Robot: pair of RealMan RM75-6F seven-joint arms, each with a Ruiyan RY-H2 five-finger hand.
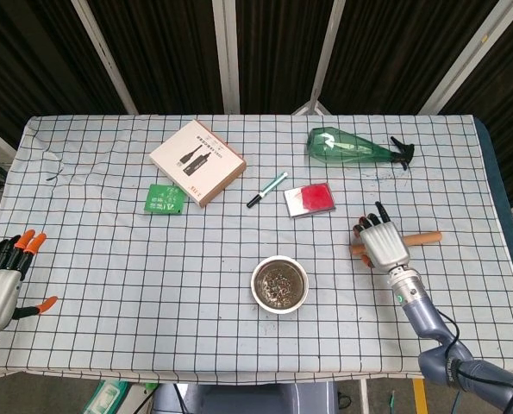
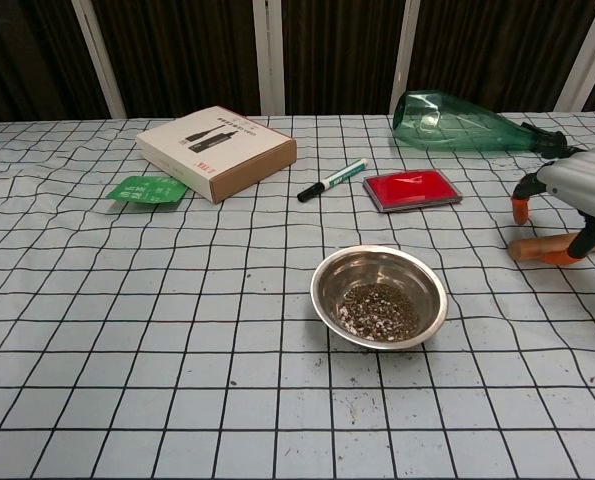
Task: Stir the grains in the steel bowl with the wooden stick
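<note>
Right hand (image 1: 383, 244) over the stick (image 1: 425, 237), hiding its middle; grip or only touch cannot be told. Stick lying flat on the table (image 1: 109, 259), right of the bowl (image 1: 279, 284), well apart from it. Grains (image 2: 379, 305) in the bowl bottom. Left hand (image 1: 2, 276) at the left edge, cut off, fingers apart, holding nothing. Bare cloth between bowl and stick.

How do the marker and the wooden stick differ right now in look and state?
The marker is slim, green-and-white with a black tip; the wooden stick is thicker and plain brown. The marker lies untouched between the box and the red pad; the stick lies under the right hand, whose fingers reach over it. Both lie flat on the checked cloth.
</note>
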